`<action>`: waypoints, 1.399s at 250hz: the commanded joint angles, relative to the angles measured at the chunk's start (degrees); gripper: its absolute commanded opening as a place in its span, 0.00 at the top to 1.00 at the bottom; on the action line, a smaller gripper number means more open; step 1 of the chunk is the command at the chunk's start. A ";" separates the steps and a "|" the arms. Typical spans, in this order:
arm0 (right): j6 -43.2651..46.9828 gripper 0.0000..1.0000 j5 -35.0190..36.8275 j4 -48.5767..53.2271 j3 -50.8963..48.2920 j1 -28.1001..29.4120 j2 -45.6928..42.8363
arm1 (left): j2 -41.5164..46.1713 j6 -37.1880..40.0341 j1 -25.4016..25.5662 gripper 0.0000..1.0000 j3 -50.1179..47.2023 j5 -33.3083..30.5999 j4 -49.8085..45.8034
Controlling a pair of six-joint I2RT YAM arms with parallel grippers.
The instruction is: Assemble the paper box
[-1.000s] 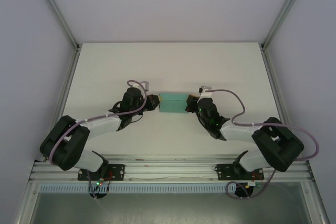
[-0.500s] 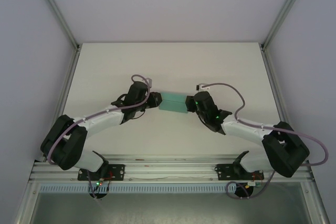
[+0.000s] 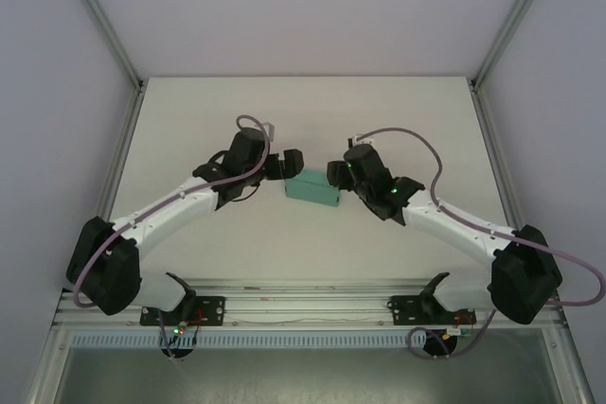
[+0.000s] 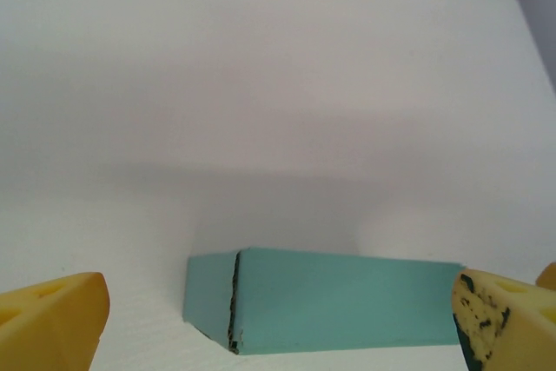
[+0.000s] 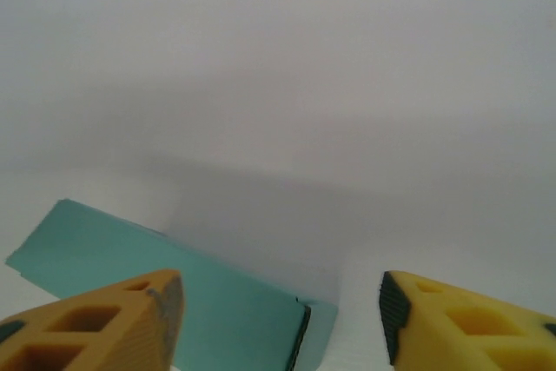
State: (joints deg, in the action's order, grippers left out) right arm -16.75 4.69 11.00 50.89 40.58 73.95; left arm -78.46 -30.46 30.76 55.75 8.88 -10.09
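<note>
The paper box (image 3: 312,189) is a small closed teal-green box lying flat on the white table, slightly askew. My left gripper (image 3: 289,163) hovers at its left end with the jaws wide open. In the left wrist view the paper box (image 4: 339,310) lies below and between the yellow fingers (image 4: 52,323), untouched by them; the left gripper (image 4: 278,327) is empty. My right gripper (image 3: 336,174) is at the box's right end, also open. In the right wrist view the paper box (image 5: 234,310) runs under the left finger, and the right gripper (image 5: 280,310) holds nothing.
The white table (image 3: 303,111) is bordered by grey walls and an aluminium frame (image 3: 303,305) at the near edge. Both arms reach inward over the table's middle.
Both grippers have gone from shut on the box's ends to open, letting it go. Both wrists have moved up, and the box now lies slightly turned.
</note>
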 commanded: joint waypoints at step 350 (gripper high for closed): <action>62.47 0.51 -1.37 26.24 29.29 2.22 34.39 | 19.68 0.71 -6.66 0.00 -13.38 -15.48 -12.86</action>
State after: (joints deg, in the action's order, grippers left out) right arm 46.17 -3.86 40.27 80.36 42.00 108.73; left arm -60.31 -29.06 24.62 43.22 -4.99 -21.74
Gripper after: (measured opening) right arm 0.514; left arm 0.998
